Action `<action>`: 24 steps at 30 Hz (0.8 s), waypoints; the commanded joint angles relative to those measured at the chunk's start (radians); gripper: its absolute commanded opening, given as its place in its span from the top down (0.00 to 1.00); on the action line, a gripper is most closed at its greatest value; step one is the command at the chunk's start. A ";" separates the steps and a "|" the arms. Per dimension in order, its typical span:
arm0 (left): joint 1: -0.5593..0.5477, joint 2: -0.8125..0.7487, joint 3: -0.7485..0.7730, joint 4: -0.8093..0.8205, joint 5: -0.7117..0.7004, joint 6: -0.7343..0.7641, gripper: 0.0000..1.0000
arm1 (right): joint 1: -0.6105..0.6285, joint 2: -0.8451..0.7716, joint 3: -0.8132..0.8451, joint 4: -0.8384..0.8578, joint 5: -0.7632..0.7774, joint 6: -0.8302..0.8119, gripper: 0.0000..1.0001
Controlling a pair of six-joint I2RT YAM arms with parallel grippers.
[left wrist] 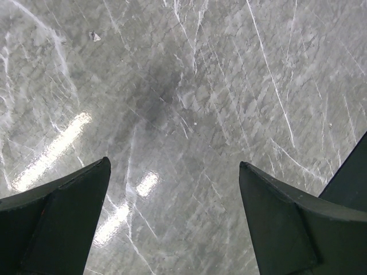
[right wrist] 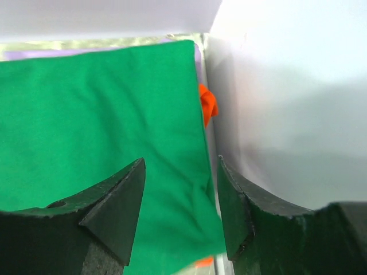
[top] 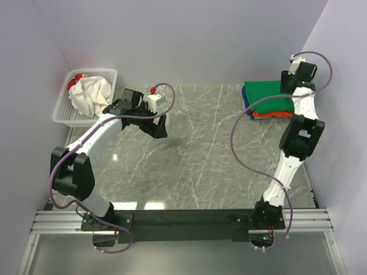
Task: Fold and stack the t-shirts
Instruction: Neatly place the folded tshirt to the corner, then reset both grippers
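A folded stack lies at the table's back right: the green t-shirt (top: 266, 95) on top, the orange t-shirt (top: 269, 114) and a blue edge (top: 247, 103) under it. A crumpled cream-white t-shirt (top: 90, 95) sits in the white basket (top: 63, 114) at the back left. My right gripper (right wrist: 180, 189) is open above the green shirt's (right wrist: 97, 120) right edge by the wall, holding nothing; an orange bit (right wrist: 207, 104) pokes out. My left gripper (left wrist: 172, 195) is open and empty above bare marble, left of the table's middle (top: 161, 127).
A red item (top: 77, 81) lies in the basket behind the white shirt. Lilac walls close in on the left, back and right; the right wall (right wrist: 287, 86) is right next to my right gripper. The marble tabletop (top: 195, 154) spans the middle.
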 commanded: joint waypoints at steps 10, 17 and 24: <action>0.026 -0.061 0.006 0.023 0.066 -0.048 0.01 | -0.071 -0.143 -0.078 -0.127 -0.328 0.237 0.37; 0.062 -0.070 -0.012 0.017 0.087 -0.042 0.01 | -0.120 -0.078 -0.141 -0.095 -0.367 0.352 0.36; 0.088 -0.092 -0.035 0.019 0.084 -0.037 0.01 | -0.169 -0.086 -0.256 -0.041 -0.379 0.432 0.35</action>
